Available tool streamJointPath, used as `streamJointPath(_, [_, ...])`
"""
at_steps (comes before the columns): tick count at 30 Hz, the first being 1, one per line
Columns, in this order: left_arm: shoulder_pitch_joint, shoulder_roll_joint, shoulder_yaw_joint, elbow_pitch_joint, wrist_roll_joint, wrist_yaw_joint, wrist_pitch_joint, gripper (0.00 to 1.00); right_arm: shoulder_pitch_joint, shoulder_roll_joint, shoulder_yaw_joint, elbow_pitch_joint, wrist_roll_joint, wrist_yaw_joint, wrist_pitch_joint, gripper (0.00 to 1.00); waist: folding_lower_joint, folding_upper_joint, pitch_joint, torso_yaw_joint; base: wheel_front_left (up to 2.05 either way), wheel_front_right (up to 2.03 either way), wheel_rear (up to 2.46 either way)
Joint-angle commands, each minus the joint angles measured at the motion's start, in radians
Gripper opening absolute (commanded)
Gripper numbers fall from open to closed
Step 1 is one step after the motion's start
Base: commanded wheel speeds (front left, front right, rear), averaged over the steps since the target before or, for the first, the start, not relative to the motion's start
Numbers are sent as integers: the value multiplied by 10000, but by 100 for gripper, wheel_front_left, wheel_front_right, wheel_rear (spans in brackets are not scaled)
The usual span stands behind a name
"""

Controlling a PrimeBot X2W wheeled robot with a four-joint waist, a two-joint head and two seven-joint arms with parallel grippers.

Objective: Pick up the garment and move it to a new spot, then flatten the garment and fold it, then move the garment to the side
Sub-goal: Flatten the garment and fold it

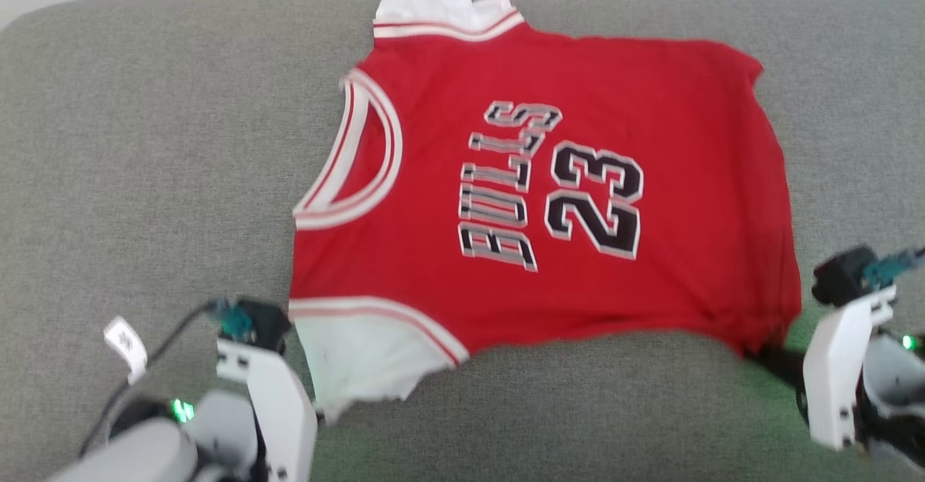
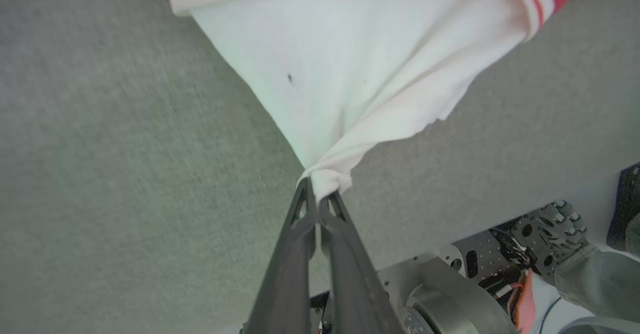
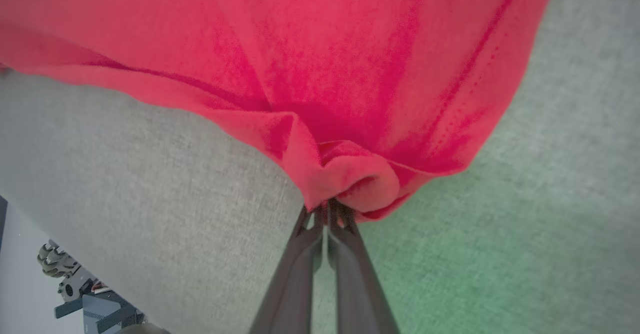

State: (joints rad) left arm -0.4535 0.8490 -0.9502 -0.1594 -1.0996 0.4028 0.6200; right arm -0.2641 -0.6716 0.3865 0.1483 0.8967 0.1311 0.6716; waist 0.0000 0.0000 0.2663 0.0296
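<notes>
Bench [image 1: 144,142], grey fabric top: its far edge runs along the top of the head view, w/ a rounded corner at upper left. Much free grey room lies left of the garment [image 1: 578,178]. There is a narrower strip on the right and another btw. the garment and the near edge.

Writing: "BULLS" and "23", black w/ white outline, turned sideways and reading from near to far. A small white tag [image 1: 124,345] hangs on the left arm's cable; its text is too small to read.

The garment is spread front-up, collar to the left, hem to the right. It has a red body, white sleeves and red-white striped trim. The far sleeve nearly reaches the far edge.

The left gripper [image 2: 317,194] is clamped on the near white sleeve's corner. The right gripper [image 3: 327,211] is clamped on the bunched near hem corner.
</notes>
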Motion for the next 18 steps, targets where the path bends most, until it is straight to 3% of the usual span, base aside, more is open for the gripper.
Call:
streamJointPath(1, [539,99,-77,-509,-199,362,59,0,717,-135,-14,-320,50,-7,414,0,0,0,-20,27,0,0,0])
streamJointPath(11, [1694,338,-633,-1594,-612,1213,629,0,2517,-721,-524,-1770,508,-7,1713,0,0,0,-146,126,0,0,0])
streamJointPath(18, [660,720,2,-2068,-159,1178,408,0,2722,-264,-1714,-2332,166,-5,1433,0,0,0,-275,38,0,0,0])
